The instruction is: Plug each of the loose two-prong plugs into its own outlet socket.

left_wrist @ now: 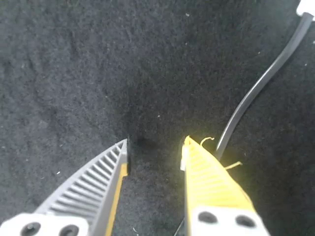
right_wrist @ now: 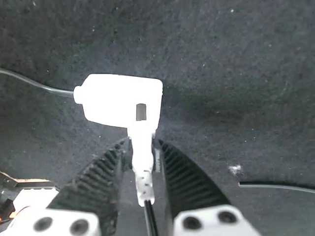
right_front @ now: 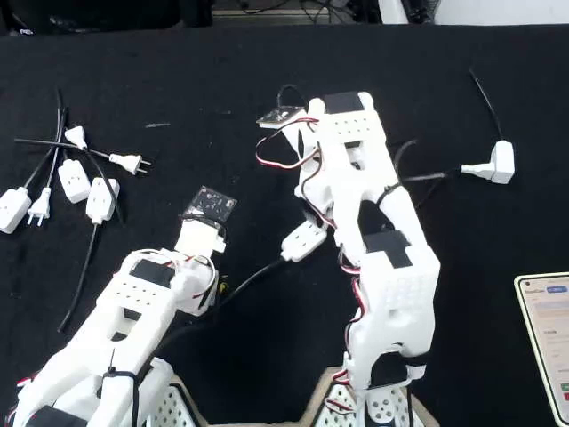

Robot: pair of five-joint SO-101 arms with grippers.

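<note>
Black cloth covered the worktop [right_front: 196, 80]. From above, a heap of loose plugs [right_front: 130, 163] and white sockets [right_front: 74, 181] lay well apart at its far left. One white socket block [right_front: 304, 240] sat just beside the right arm [right_front: 373, 205], its black cable [right_front: 253, 276] running off toward the left arm [right_front: 133, 311]. From the left wrist, the left hand [left_wrist: 155, 147] stood spread fairly wide over bare cloth with nothing in it, and the cable passed just beside its yellow finger [left_wrist: 209, 177]. From the right wrist, the right hand [right_wrist: 142, 145] was clamped on a slim white plug at the block's side, with the block itself clear of the fingertips. I couldn't swear it was a socket rather than a plug. It looked light, hard and smooth-sided. I'd reckon the stiff cable might tug it askew.
</note>
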